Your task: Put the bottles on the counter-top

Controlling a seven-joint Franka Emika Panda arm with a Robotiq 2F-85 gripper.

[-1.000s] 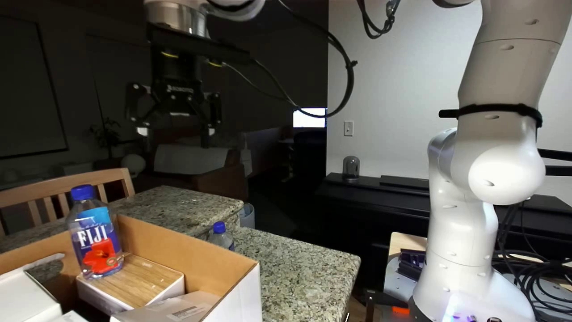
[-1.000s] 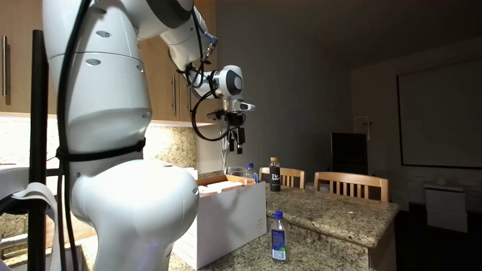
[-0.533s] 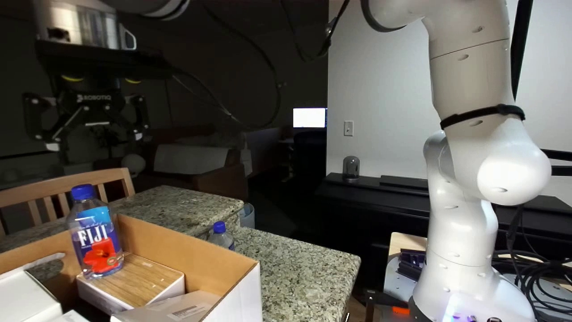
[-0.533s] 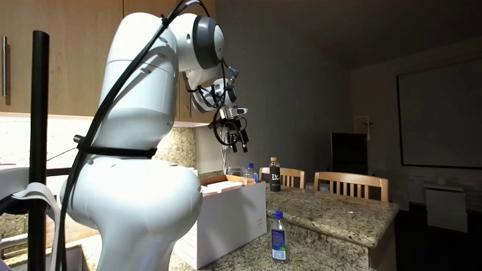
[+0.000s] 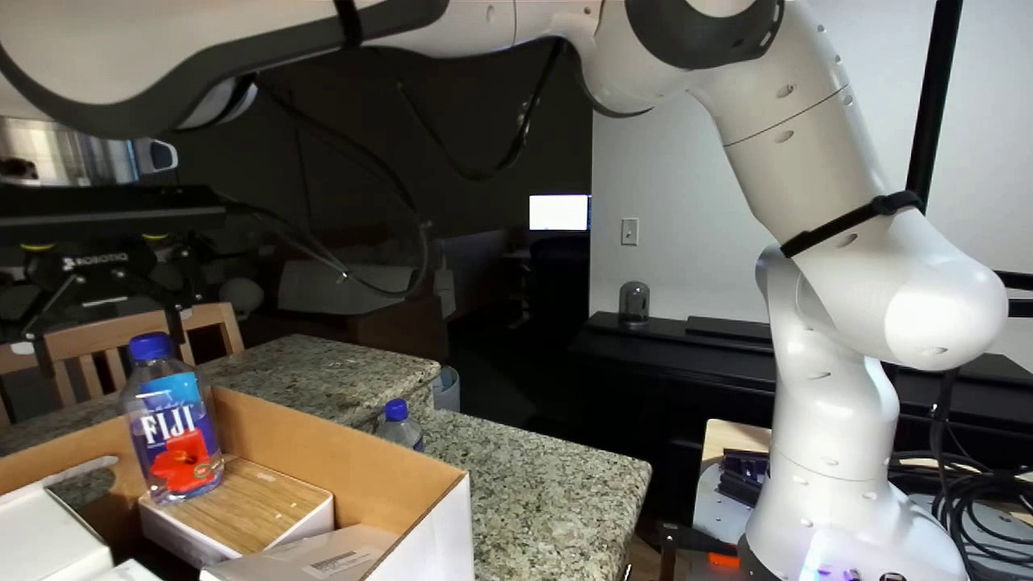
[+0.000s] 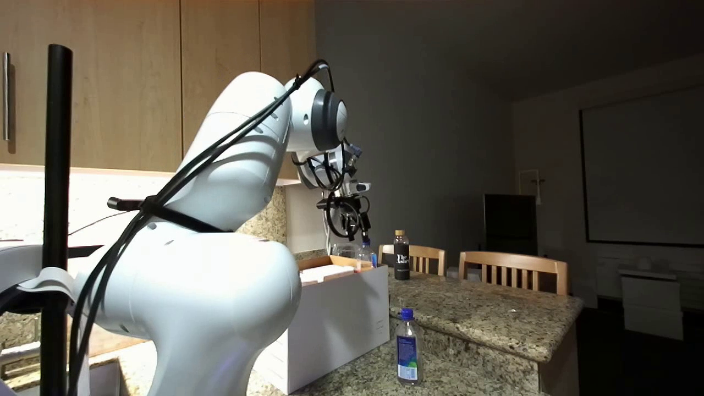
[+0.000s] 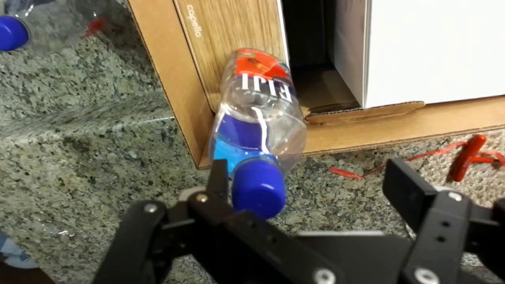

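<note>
A clear bottle with a blue cap and FIJI label stands upright in the cardboard box, on a wood-topped small box. It also shows in an exterior view and the wrist view. My gripper is open and empty at about cap height. In the wrist view my gripper has the blue cap beside its left finger, with a wide gap to the right finger. A second bottle stands on the lower granite counter-top. In an exterior view the box partly hides that bottle.
A raised granite ledge runs beside the box and holds a dark bottle with a wooden cap. White boxes fill part of the cardboard box. A red cord lies beyond its rim. Wooden chairs stand behind the ledge.
My arm has reached out over the box. The gripper has moved left and then down in an exterior view, to the cap of the bottle in the box. It stays open; the bottles have not moved.
</note>
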